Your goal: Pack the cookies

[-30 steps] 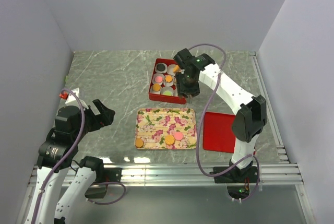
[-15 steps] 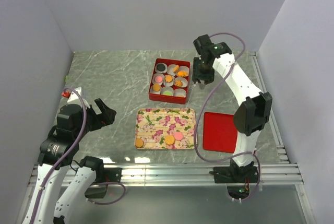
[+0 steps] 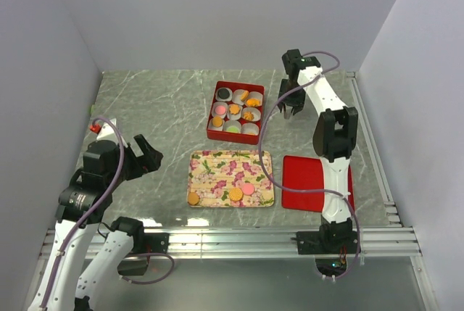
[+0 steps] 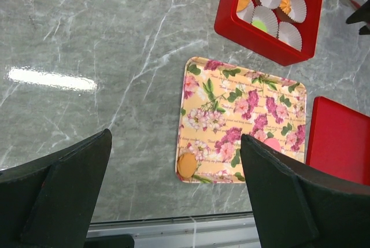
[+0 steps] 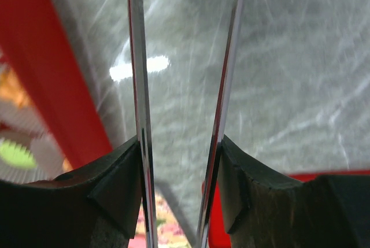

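Black left gripper (image 3: 141, 157) far left, jaws spread wide, empty, over marble table (image 3: 152, 101). Floral tray (image 3: 217, 166) centre: three cookies (image 3: 235, 194) along near edge; more in paper cups (image 3: 250, 128) inside red box (image 3: 226, 135) behind. Right gripper (image 3: 291, 106) beside box, clamped on clear tongs (image 5: 137, 86). Red lid (image 3: 308, 180) far right.

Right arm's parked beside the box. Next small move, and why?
Probably move the right gripper, holding empty clear tongs, over the floral tray toward the pink cookie: three cookies lie there, and the red box has an empty paper cup.
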Robot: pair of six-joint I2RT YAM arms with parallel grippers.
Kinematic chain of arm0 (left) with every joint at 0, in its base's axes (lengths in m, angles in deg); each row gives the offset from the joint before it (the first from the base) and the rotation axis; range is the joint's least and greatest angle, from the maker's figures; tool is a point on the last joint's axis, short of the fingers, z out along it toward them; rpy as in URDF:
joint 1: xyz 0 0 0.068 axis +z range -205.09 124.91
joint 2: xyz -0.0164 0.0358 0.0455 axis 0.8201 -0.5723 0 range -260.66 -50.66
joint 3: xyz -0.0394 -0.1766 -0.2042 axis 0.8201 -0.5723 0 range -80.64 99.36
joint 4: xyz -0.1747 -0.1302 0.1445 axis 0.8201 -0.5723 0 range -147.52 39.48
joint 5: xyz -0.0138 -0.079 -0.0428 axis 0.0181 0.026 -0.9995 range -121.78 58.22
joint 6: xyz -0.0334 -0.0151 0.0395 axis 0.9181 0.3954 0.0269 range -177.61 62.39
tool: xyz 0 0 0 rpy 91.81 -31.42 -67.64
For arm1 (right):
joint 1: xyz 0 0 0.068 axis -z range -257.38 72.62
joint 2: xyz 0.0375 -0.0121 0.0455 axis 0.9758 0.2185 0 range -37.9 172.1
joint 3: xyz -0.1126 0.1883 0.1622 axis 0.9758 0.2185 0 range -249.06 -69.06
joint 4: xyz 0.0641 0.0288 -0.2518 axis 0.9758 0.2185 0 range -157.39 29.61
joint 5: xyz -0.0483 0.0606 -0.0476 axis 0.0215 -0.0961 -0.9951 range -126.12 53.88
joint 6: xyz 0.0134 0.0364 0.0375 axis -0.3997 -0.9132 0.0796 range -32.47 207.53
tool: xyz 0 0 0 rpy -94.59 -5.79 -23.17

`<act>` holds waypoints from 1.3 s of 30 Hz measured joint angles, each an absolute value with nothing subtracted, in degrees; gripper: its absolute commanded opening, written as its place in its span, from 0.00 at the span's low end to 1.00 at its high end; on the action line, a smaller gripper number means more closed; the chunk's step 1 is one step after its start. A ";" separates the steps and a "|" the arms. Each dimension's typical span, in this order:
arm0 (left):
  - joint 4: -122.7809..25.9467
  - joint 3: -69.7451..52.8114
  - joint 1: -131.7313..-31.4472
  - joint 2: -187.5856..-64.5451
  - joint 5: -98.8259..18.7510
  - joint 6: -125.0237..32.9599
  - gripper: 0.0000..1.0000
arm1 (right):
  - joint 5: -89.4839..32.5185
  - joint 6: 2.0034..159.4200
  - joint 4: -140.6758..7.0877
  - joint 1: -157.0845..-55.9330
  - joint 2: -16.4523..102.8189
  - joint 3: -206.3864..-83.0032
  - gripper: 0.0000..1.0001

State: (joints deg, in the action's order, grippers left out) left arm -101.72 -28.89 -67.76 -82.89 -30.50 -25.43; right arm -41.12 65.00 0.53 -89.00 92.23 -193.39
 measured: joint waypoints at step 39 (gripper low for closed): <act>-101.59 -28.69 -67.49 -79.98 -32.16 -25.71 0.99 | -40.42 63.34 -2.33 -84.23 97.93 -193.11 1.00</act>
